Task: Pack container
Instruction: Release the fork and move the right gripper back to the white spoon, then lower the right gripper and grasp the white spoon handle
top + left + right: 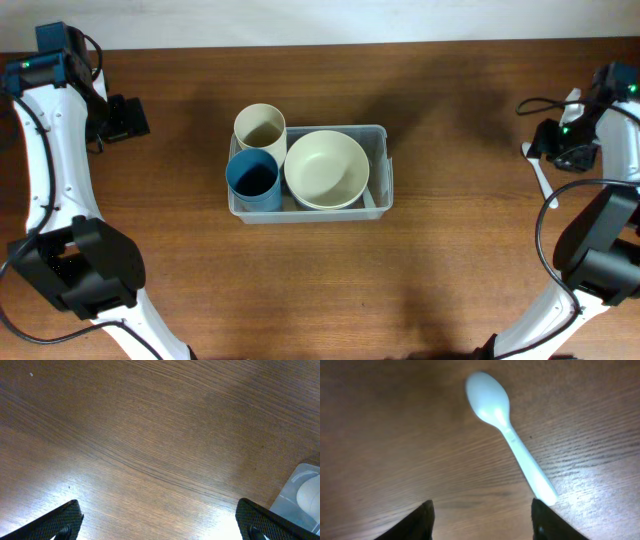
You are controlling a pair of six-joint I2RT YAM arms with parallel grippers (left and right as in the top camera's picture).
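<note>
The clear plastic container [384, 166] sits at the table's middle. It holds a cream bowl [327, 168], a blue cup [252, 180] and a cream cup [260, 127] at its left end. A white plastic spoon [507, 430] lies flat on the table at the far right, also showing in the overhead view [538, 175]. My right gripper [481, 505] is open and empty just above the spoon's bowl end, by the right edge in the overhead view [565, 145]. My left gripper [157, 507] is open and empty over bare wood at the far left [125, 118]. A container corner [300, 497] shows at that view's lower right.
The table is dark brown wood. A pale wall edge runs along the back. Both arms reach in from the front edge, with cables near each wrist.
</note>
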